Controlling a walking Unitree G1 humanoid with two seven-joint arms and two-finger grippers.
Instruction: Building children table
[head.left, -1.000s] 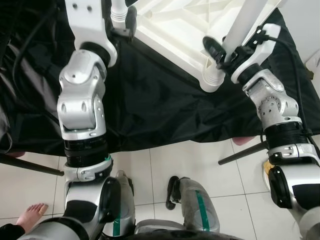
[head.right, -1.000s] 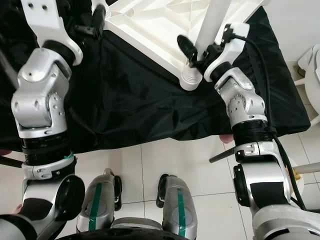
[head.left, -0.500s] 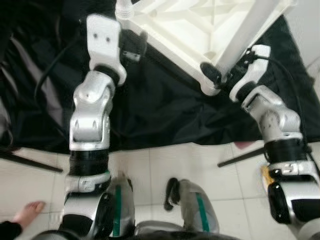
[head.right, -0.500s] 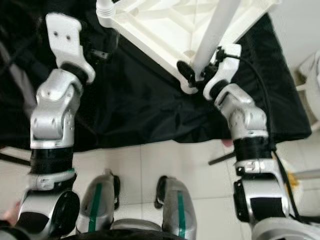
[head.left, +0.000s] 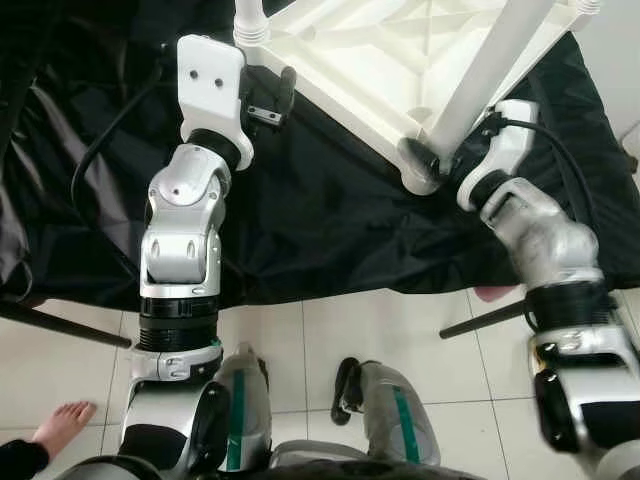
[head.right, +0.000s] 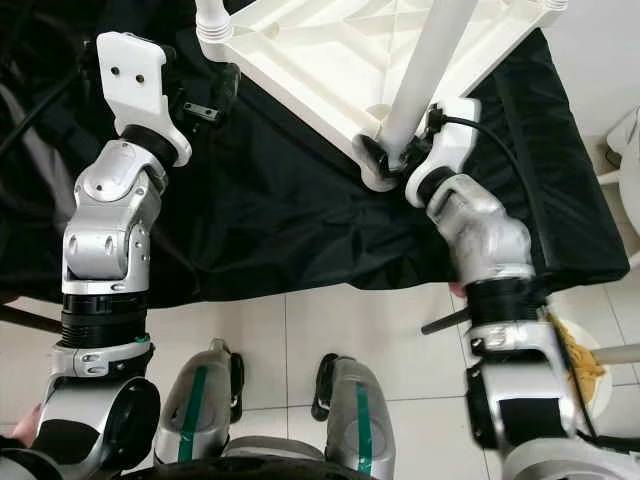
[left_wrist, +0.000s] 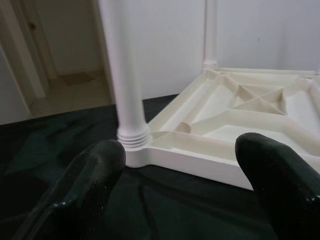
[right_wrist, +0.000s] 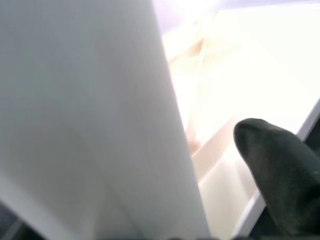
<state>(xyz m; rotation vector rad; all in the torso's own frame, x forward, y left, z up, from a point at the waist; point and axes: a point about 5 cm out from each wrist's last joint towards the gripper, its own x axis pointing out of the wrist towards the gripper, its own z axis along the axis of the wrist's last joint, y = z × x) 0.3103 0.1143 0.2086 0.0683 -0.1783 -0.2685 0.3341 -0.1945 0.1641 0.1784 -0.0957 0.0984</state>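
Right fingers (head.left: 440, 160) around white table leg (head.left: 485, 65) base, partly hidden, left fingers (left_wrist: 107, 165) wide, tabletop (head.left: 370, 60) cropped

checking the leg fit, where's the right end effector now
In the left eye view the right end effector is at the base of the white table leg, at the near corner of the upturned white tabletop on the black cloth.

White plastic table (head.left: 400, 60) with white legs (head.left: 490, 70); black cloth (head.left: 320, 210); off-white floor tiles (head.left: 420, 320); silver arms, black fingers (left_wrist: 280, 185).
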